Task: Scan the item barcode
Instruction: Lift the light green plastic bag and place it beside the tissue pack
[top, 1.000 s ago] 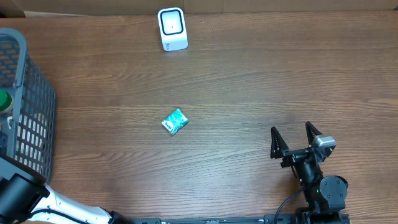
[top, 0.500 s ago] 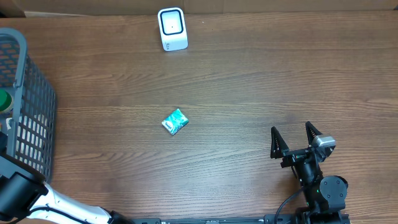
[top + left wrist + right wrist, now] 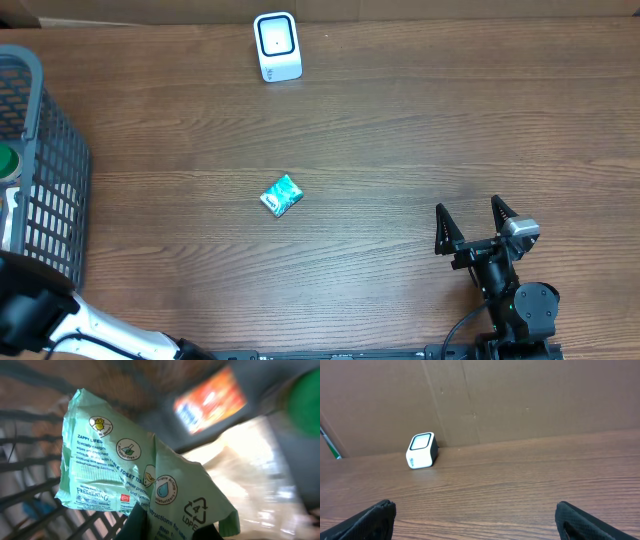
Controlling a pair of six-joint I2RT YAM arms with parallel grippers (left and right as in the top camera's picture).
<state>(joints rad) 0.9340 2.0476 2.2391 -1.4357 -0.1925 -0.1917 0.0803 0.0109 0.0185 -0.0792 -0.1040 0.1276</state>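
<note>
Above the grey mesh basket point(image 3: 52, 170), the left gripper point(image 3: 172, 527) clamps the edge of a pale green soft-plastic wipes pack point(image 3: 125, 465); the right gripper point(image 3: 468, 210) gapes. The shallow pinch may slip, or the floppy pack may snag the basket wall.

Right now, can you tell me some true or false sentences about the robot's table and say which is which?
The left gripper is shut on a pale green plastic wipes packet. True.
The right gripper holds the small teal packet. False: it is open and empty, and that packet lies apart from it on the wooden table.
The white box-shaped scanner stands near the table's far edge. True.
The grey mesh basket sits on the robot's right. False: it is on the left.
</note>
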